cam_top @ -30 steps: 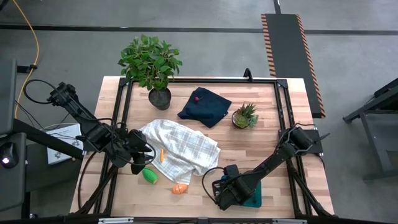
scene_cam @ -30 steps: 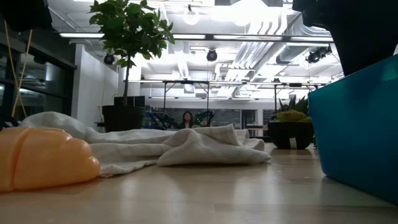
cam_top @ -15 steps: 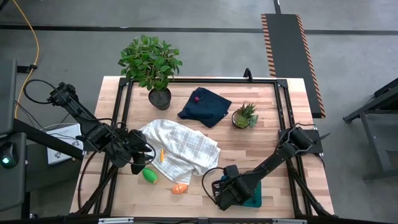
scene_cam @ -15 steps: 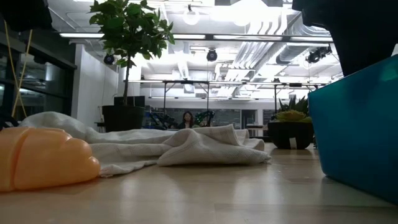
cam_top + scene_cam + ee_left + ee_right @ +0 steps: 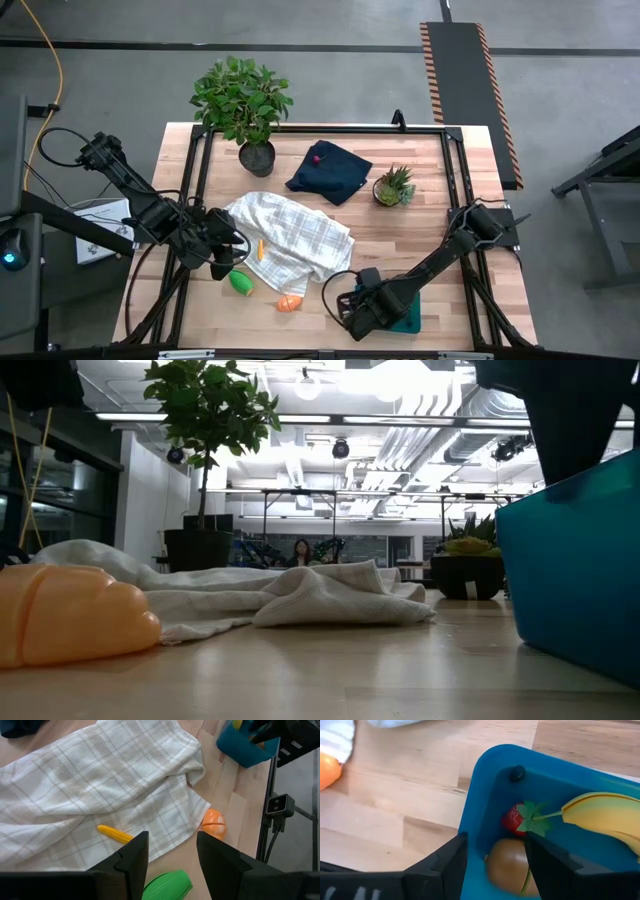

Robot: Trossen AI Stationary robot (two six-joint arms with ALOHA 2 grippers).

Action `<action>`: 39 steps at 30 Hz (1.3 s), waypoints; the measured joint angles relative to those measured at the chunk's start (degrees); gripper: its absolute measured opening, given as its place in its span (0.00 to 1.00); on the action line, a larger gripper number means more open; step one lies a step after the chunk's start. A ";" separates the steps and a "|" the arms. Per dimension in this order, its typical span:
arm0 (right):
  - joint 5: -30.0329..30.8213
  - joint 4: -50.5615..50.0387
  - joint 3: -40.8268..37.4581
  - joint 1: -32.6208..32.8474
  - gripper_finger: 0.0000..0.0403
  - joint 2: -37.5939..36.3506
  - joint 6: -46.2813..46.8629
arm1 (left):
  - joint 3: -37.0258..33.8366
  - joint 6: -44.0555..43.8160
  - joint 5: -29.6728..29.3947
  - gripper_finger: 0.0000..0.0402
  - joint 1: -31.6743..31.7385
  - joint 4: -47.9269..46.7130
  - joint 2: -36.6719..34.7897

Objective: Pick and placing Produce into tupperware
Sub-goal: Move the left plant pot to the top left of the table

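Hovering: right gripper (fingers apart) over tupperware, banana inside.

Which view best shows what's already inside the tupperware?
The right wrist view: the tupperware is open to it, showing a strawberry, banana and brown piece. High view: arm mostly covers it. Low view: only its outer wall.

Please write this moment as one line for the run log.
left gripper: open, above green toy vegetable | right gripper: open, over teal-blue plastic container | inside: yellow banana, red strawberry, brown round piece
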 joint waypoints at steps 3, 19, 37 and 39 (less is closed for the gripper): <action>-0.17 -0.03 0.96 0.00 0.47 0.00 -0.61 | 0.00 0.62 0.00 0.39 0.02 0.00 0.00; -3.28 -8.00 7.47 -0.02 0.47 0.00 -2.79 | 0.00 0.62 0.42 0.39 0.00 0.04 0.00; -0.96 -23.13 23.81 -0.04 0.47 0.00 -8.72 | 0.00 0.58 0.44 0.39 0.00 0.04 0.00; -0.64 -24.10 25.34 -0.04 0.47 0.00 -10.06 | 0.00 0.56 0.44 0.39 0.02 0.04 0.00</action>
